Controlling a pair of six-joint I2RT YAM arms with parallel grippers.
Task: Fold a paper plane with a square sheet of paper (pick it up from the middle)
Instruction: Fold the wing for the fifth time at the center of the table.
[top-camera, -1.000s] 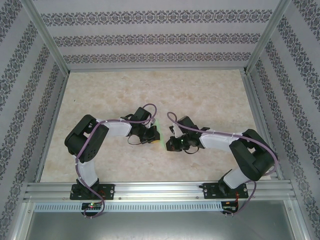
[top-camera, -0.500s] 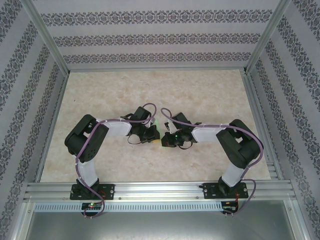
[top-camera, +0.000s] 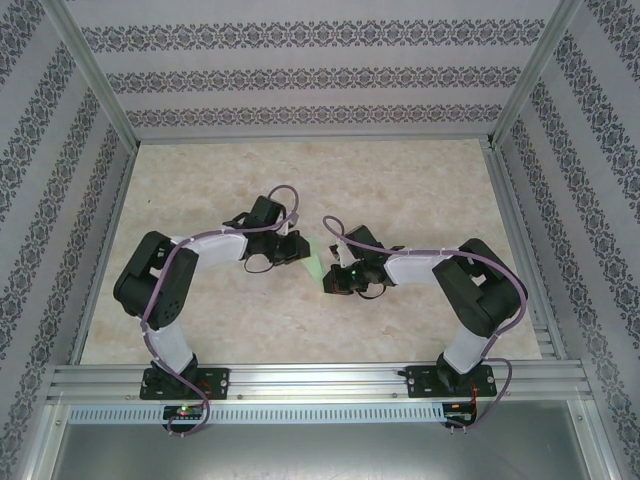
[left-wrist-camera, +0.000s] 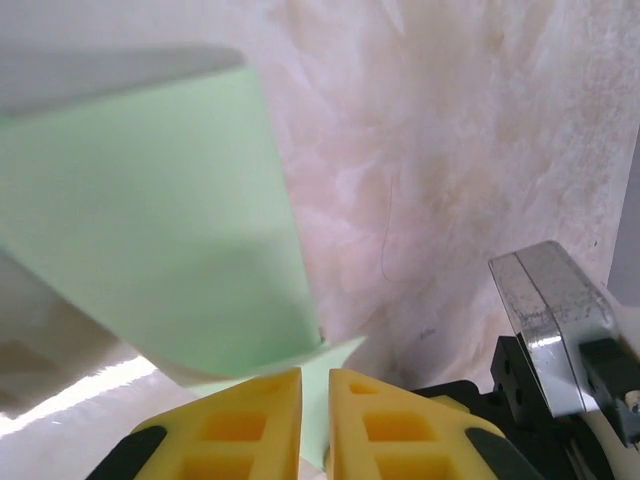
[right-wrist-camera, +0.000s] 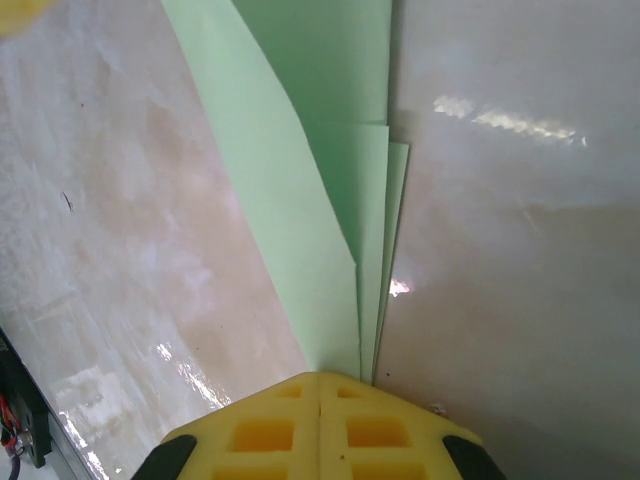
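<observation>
Marbled counter (top-camera: 420, 190) is lying open beyond both end effectors, fenced by aluminium rails (top-camera: 90, 90) and patterned walls (top-camera: 300, 75). The folded sheet of paper (top-camera: 316, 262) (left-wrist-camera: 150, 230) (right-wrist-camera: 320, 150) is stretching straight out from the right end effector (top-camera: 335, 280) (right-wrist-camera: 318, 385), which is clenching its narrow tip. The left end effector (top-camera: 300, 250) (left-wrist-camera: 315, 385) is standing barely parted around a corner; its grip cannot be told.

Pale marbled tabletop (top-camera: 420, 190), patterned walls (top-camera: 300, 80), aluminium frame rail (top-camera: 320, 378)

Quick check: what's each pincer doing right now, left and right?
Left pincer: slightly open, a corner of the folded paper in the gap; grip cannot be told.
Right pincer: closed on the folded paper.
</observation>
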